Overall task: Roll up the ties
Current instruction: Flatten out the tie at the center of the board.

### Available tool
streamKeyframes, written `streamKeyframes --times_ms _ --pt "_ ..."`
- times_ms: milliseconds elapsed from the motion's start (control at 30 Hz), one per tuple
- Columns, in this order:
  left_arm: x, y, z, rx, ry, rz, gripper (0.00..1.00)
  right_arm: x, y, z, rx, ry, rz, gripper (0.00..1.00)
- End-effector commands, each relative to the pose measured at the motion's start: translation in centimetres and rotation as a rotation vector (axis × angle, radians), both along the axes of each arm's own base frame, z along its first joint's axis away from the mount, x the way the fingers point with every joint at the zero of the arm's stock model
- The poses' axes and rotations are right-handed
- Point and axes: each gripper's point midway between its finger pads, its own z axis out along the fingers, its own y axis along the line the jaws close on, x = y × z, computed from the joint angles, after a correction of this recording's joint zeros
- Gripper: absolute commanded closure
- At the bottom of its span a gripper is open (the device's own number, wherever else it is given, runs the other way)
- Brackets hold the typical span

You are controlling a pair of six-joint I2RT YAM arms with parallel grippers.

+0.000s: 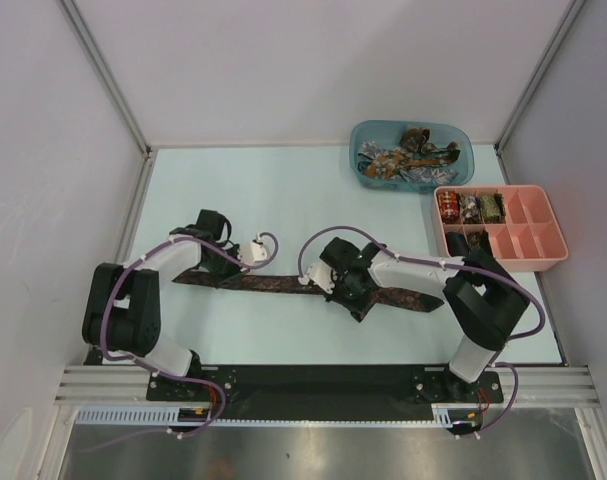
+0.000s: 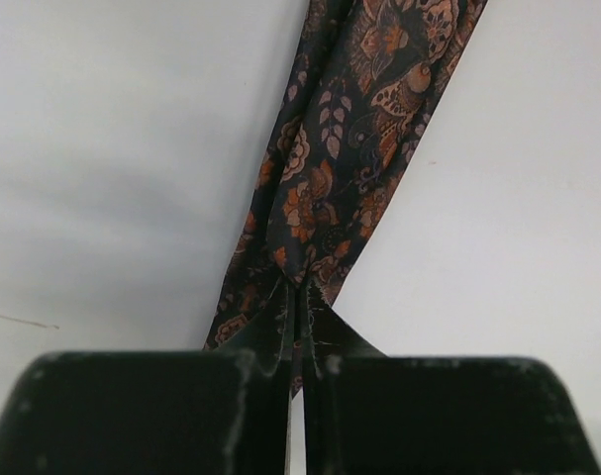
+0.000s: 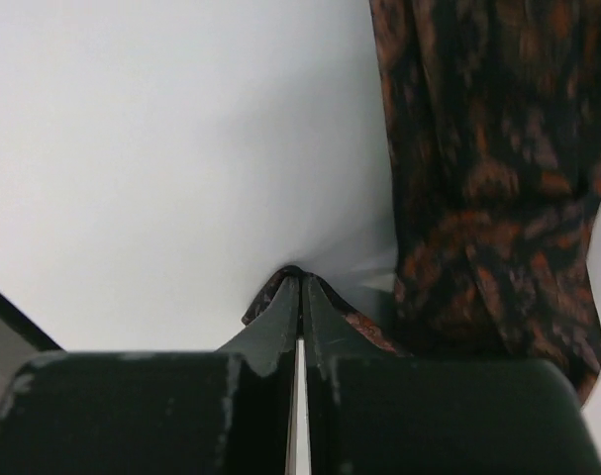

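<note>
Two arms reach in over the pale table (image 1: 283, 190), both at one dark brown tie (image 1: 273, 283) w/ an orange-brown leaf-and-flower print. We see it laid out left to right across the middle of the table, its R end looking wider.

L arm: the shoulder block sits near-left and the forearm runs away from the base, then bends in toward the centre. The wrist tips down, so the L gripper (image 1: 235, 268) meets the tie toward its L end. In the L wrist cam, the L gripper (image 2: 300, 289) has its fingers pressed together w/ a fold of the tie (image 2: 350, 148) pinched btwn the tips. The cloth runs up and away from them over the table.

R arm: the elbow is raised near-right and the forearm stretches leftward and low. The wrist bends down, putting the R gripper (image 1: 355, 293) on the tie approx mid-length, where the cloth bunches a little. In the R wrist cam, the R gripper (image 3: 300, 282) is closed as well, w/ a small edge of the tie (image 3: 488, 198) nipped at the tips. The rest of the cloth lies just to the right, blurred.

Far-right corner: a blue tub (image 1: 467, 160) holds a heap of loose ties (image 1: 408, 158). Just beside it, nearer the arms, is a pink tray (image 1: 555, 255) w/ rolled ties (image 1: 470, 208) in the compartments on its left side.
</note>
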Motion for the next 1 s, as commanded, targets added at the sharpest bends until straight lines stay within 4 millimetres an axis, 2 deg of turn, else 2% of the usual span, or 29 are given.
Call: streamKeyframes --times_ms 0,200,300,333,400,467,500,533,700,800,967 --pt "0.5 0.6 2.0 -0.006 -0.055 -0.009 1.0 0.9 -4.5 1.0 -0.103 -0.059 -0.044 1.0" --pt "0.3 1.0 2.5 0.005 -0.077 -0.016 1.0 2.9 -8.0 3.6 -0.052 -0.068 -0.152 1.0" --pt "0.3 1.1 2.7 0.007 -0.094 -0.025 1.0 3.5 -9.0 4.7 0.017 -0.037 -0.219 1.0" --pt "0.2 1.2 2.6 0.014 -0.092 -0.032 1.0 4.1 -10.1 4.8 0.024 -0.024 -0.269 1.0" --pt "0.4 1.6 2.3 0.036 -0.099 -0.035 1.0 4.2 -11.1 4.6 0.033 0.025 -0.31 1.0" --pt "0.3 2.1 2.0 0.057 -0.098 -0.043 1.0 4.6 -12.7 4.4 0.034 0.061 -0.377 0.9" --pt "0.3 2.2 1.9 0.064 -0.099 -0.045 0.99 4.5 -13.3 4.3 0.03 0.08 -0.395 0.78" --pt "0.3 2.3 1.8 0.07 -0.099 -0.051 0.98 5.1 -14.4 4.5 0.037 0.08 -0.446 0.74" --pt "0.1 3.0 1.2 0.112 -0.1 -0.07 0.96 6.2 -17.4 5.8 0.08 0.078 -0.543 0.66" --pt "0.0 3.4 0.9 0.138 -0.104 -0.087 0.97 5.8 -18.0 5.9 0.082 0.06 -0.538 0.57" --pt "-0.5 4.1 0.3 0.167 -0.129 -0.153 1.0 5.9 -18.1 4.7 0.069 0.045 -0.545 0.55"
